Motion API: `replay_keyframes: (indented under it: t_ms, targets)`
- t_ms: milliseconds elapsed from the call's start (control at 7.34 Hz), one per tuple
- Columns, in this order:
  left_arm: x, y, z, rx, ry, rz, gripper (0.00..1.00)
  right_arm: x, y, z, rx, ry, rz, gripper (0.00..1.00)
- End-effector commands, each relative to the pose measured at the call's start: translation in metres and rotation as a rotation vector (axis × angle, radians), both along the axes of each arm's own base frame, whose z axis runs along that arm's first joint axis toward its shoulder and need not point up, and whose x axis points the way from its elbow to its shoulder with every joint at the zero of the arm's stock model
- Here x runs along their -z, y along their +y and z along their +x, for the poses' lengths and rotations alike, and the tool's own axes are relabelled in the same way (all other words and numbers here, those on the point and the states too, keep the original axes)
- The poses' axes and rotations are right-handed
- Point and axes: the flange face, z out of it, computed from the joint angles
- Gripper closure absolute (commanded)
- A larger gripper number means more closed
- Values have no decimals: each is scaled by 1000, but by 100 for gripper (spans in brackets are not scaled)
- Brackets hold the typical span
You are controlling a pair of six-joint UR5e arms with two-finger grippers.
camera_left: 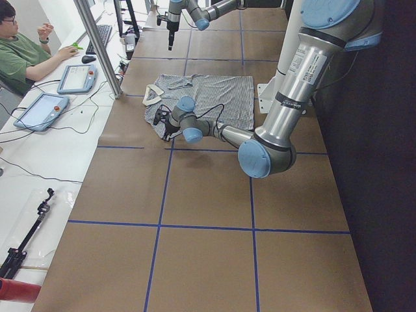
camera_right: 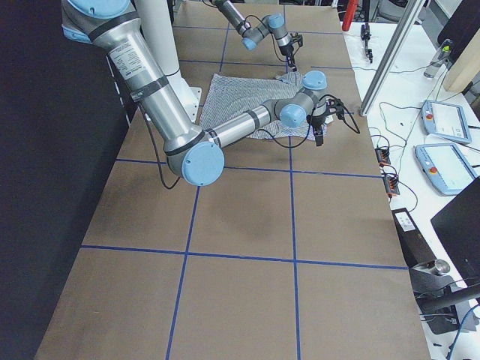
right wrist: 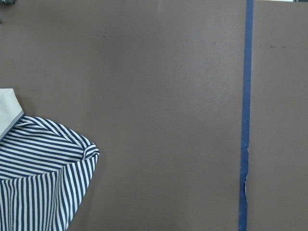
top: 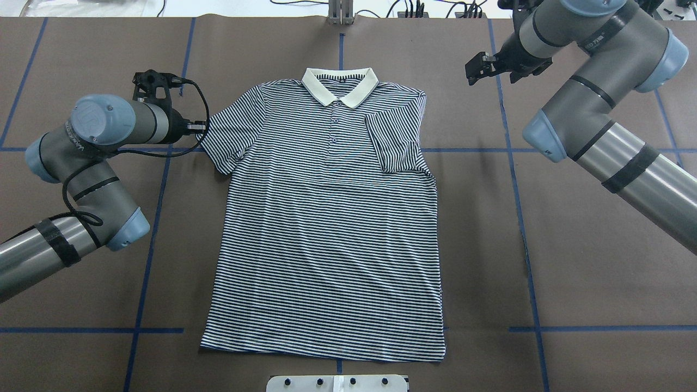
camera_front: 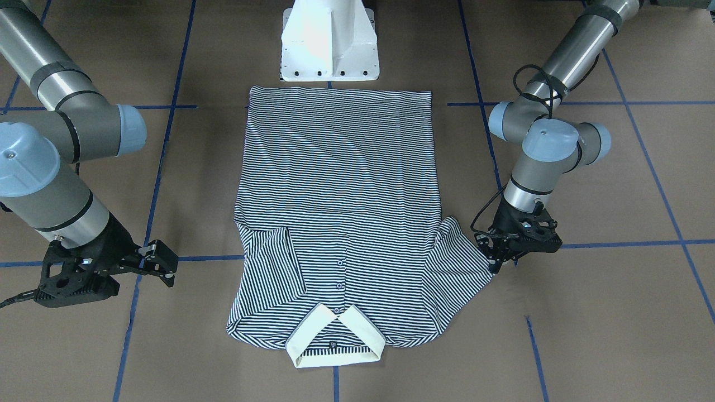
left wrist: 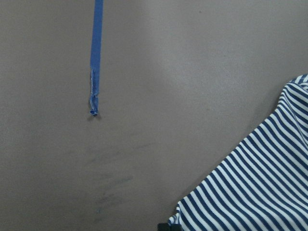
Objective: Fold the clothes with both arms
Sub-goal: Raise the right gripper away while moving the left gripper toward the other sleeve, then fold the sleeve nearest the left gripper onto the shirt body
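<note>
Brown table (camera_front: 586, 335) bears polo shirt (camera_front: 335, 184); right pincer (camera_front: 167, 264) released; left pincer (camera_front: 495, 261) at sleeve (camera_front: 461, 262), grip unclear.

I cannot read any words or numbers here. The left arm (top: 76, 142) has a row of small white letters on its grey wrist part, but they are too tiny for me. The right arm (top: 599, 38) has small white marks too, all blurry. A little dark tag (camera_front: 333, 344) sits inside the collar (camera_front: 357, 326) of the polo shirt (camera_front: 335, 184). I cannot read it either.
</note>
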Motion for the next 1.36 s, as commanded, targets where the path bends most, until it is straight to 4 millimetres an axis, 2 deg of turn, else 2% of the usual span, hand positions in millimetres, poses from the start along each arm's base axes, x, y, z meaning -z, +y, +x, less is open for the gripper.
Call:
replay_keyframes:
  t_ms: [0, 136, 273, 545, 818, 954, 1090, 1226]
  targets:
    - [38, -1, 2, -9, 25, 30, 100, 1, 0, -1, 1, 0, 0, 0]
    - [66, -9, 10, -6, 2, 4, 100, 1, 0, -1, 1, 0, 0, 0]
    - [104, -20, 23, 2, -21, -31, 100, 1, 0, -1, 0, 0, -1, 0]
    - [155, -24, 48, 13, -38, -97, 100, 2, 0, -1, -3, -3, -2, 0]
    - [203, -5, 117, 54, -34, -176, 100, 1, 0, -1, -5, -1, -5, 0]
    - [220, -15, 149, 76, -35, -221, 100, 1, 0, -1, -4, -1, -3, 0]
    - [227, -16, 167, 72, -40, -234, 100, 2, 0, -1, -5, -3, -3, 0]
    - [227, -16, 167, 70, -37, -233, 100, 3, -1, -1, -5, -3, -2, 0]
